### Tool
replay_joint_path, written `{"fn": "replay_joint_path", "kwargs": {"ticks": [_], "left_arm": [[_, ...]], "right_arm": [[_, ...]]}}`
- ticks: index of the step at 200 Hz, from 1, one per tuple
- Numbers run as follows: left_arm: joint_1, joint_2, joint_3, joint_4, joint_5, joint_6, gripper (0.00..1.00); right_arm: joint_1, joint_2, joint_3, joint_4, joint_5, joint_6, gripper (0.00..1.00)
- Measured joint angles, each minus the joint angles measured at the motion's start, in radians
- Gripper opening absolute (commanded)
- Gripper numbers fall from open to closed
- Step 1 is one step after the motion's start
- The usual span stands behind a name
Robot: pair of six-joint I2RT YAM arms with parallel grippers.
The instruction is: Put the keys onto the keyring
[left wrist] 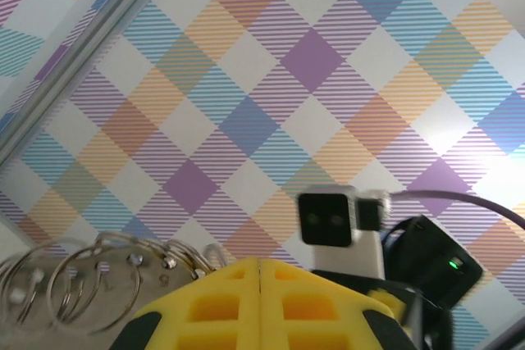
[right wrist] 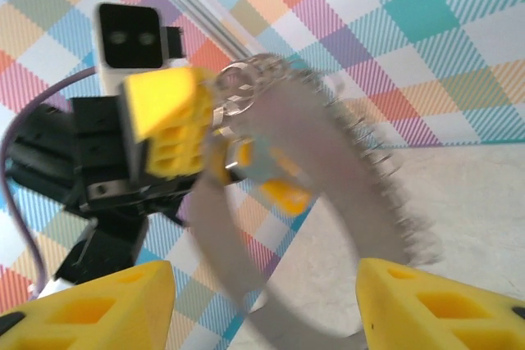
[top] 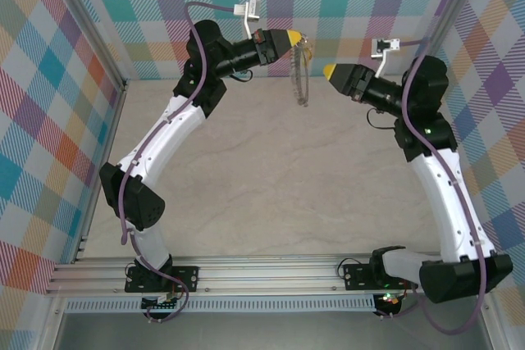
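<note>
Aloft, pinching the keyring (top: 300,75) in the left gripper (top: 293,39).
Hangs down over the table (top: 246,170), clamped tight; faces the right gripper (top: 328,70) just beside, jaws spread wide.

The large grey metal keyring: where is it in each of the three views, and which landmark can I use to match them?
Top external: the large grey metal keyring hangs edge-on at upper centre.
Left wrist: its small loops sit at bottom left.
Right wrist: it lies blurred across the centre.
Shared landmark: the left arm's yellow fingers, shut on the ring, also at bottom centre and upper left.
</note>
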Motion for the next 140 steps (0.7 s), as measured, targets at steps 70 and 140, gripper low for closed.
{"fn": "replay_joint_path", "kwargs": {"ticks": [70,140], "left_arm": [[0.000,0.010,0.002,0.050,0.043,-0.047,0.00],[-0.003,0.028,0.028,0.068,0.067,-0.055,0.00]], "right_arm": [[-0.003,0.114,0.066,0.089,-0.053,0.024,0.60],[0.004,0.168,0.125,0.166,-0.083,0.066,0.54]]}}
